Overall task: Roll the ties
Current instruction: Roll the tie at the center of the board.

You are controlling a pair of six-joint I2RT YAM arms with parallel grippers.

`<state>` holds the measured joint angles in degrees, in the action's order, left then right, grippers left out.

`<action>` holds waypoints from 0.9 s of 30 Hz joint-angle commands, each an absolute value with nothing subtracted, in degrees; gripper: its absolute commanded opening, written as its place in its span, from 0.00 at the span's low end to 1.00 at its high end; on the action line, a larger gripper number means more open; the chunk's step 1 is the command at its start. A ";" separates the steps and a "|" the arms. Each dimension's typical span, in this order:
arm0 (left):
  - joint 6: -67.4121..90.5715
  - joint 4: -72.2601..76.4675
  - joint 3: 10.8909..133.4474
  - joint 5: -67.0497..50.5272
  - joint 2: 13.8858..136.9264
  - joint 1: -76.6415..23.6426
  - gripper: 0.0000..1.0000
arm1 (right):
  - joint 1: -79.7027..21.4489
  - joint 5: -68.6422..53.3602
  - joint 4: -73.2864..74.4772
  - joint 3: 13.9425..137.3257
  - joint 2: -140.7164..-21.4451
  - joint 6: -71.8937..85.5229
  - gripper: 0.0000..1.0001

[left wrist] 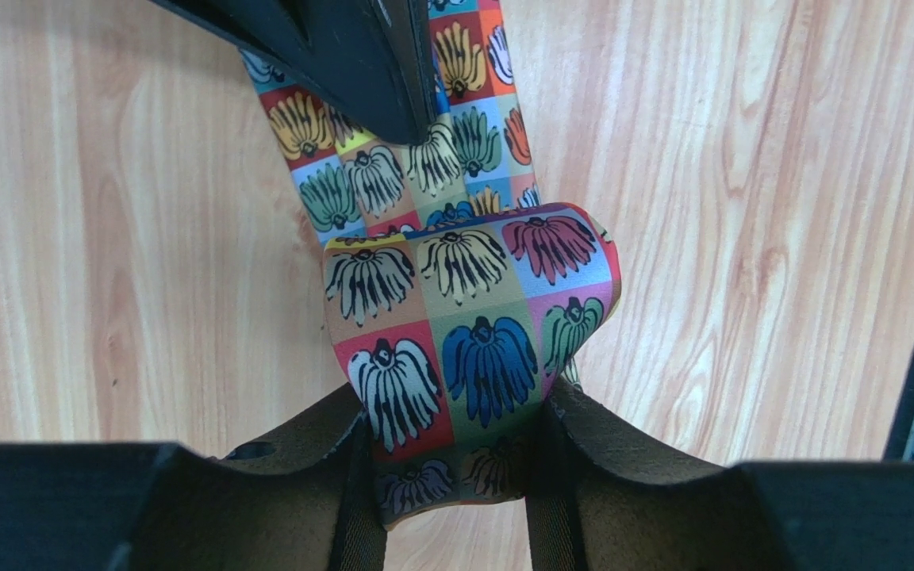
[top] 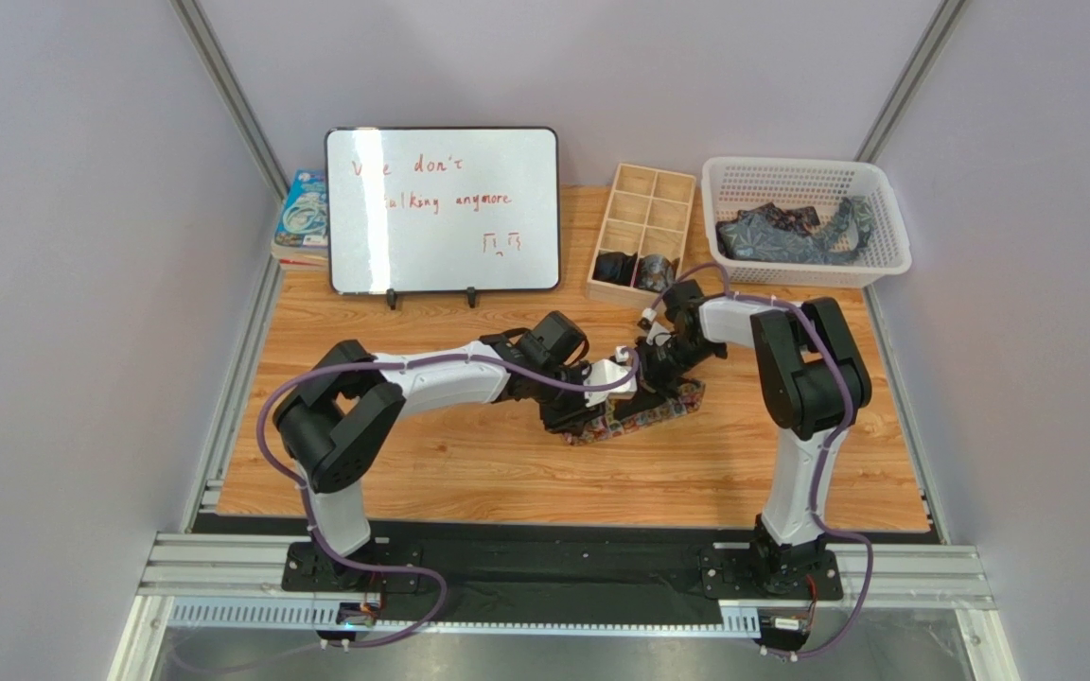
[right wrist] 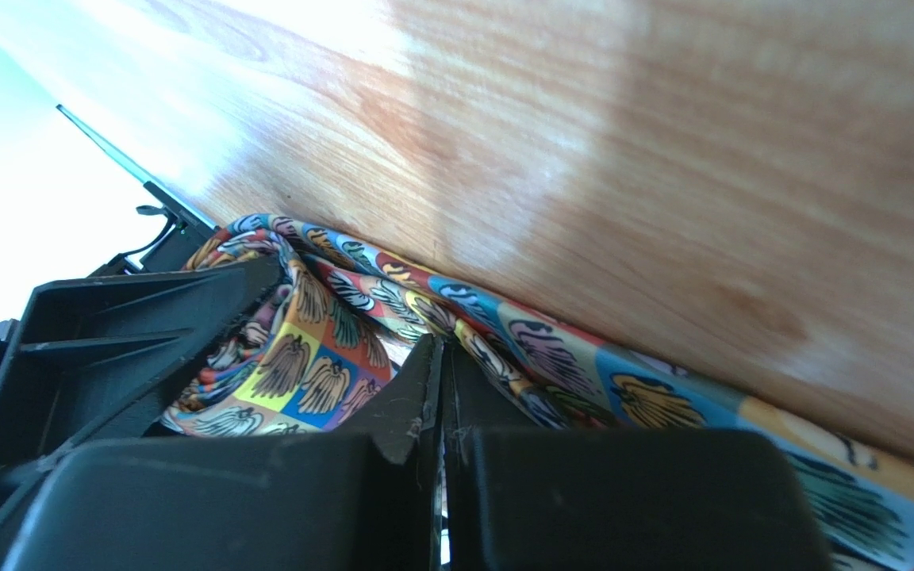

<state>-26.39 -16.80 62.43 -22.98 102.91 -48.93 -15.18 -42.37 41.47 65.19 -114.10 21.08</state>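
Left gripper (left wrist: 456,446): clamped on doubled-over end of floral tie (left wrist: 474,297).
Tie location: flat on table (top: 437,468), mid-table, between both grippers.
Right gripper (right wrist: 440,387): fingers pressed together, tips down on tie strip.
Wooden tray (top: 658,185): rolled dark ties (top: 616,268) in two near compartments.
Basket (top: 736,173): loose dark ties (top: 793,234), far right corner.

Lab test cell: grey partition walls (top: 68,284), aluminium rail frame (top: 224,575), whiteboard (top: 443,210).

Multicol. tie (left wrist: 462,345) on tbl (top: 437,454), end folded over; dk ties (top: 793,231) in basket (top: 793,165).
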 commanded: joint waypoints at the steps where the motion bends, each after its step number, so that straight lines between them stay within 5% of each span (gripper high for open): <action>1: -28.30 -26.81 66.70 -25.75 105.99 -48.69 0.43 | -13.80 -37.69 36.14 62.49 -109.79 19.68 0.08; 9: -29.00 -28.39 68.73 -25.14 108.80 -48.69 0.44 | -13.54 -46.84 38.23 64.95 -104.41 19.07 0.36; 27: -35.07 -33.75 75.50 -29.44 113.99 -45.97 0.48 | -16.96 -53.61 25.31 59.94 -107.49 24.70 0.43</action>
<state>-32.84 -30.09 74.81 -28.97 112.01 -46.30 -16.45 -51.33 29.06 60.66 -106.39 23.57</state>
